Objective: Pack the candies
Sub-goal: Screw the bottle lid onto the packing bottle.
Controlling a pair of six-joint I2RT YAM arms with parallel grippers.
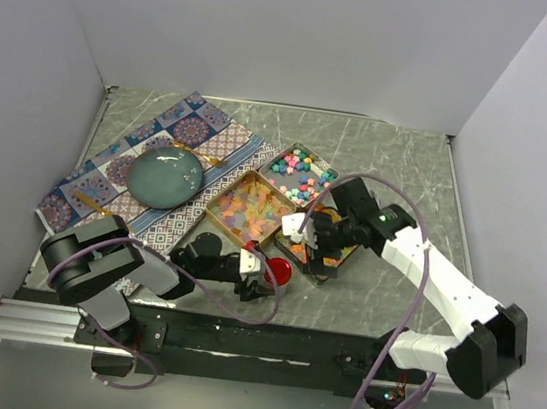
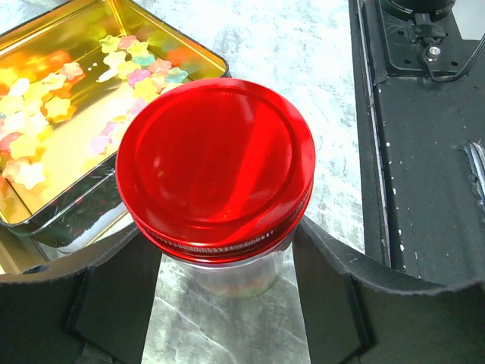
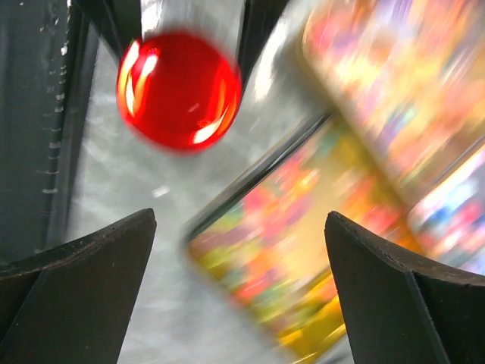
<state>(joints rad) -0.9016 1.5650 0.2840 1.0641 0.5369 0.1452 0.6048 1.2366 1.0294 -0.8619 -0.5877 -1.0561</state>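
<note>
Three open gold tins hold the candies: pastel ones [image 1: 300,176] at the back, translucent yellow-pink ones [image 1: 250,208] [image 2: 45,114] in the middle, and orange-red-yellow ones [image 1: 331,256] [image 3: 303,227] at the right. A glass jar with a red lid [image 1: 279,271] [image 2: 216,159] [image 3: 178,87] stands in front of the tins. My left gripper [image 1: 267,272] [image 2: 220,231] is shut on the jar, one finger on each side just under the lid. My right gripper [image 1: 305,237] [image 3: 241,220] is open and empty above the orange-red tin; its view is motion-blurred.
A teal plate [image 1: 165,175] lies on a patterned cloth [image 1: 94,186] at the back left. White walls enclose the table on three sides. A black rail [image 1: 264,350] [image 2: 424,189] runs along the near edge, just right of the jar in the left wrist view.
</note>
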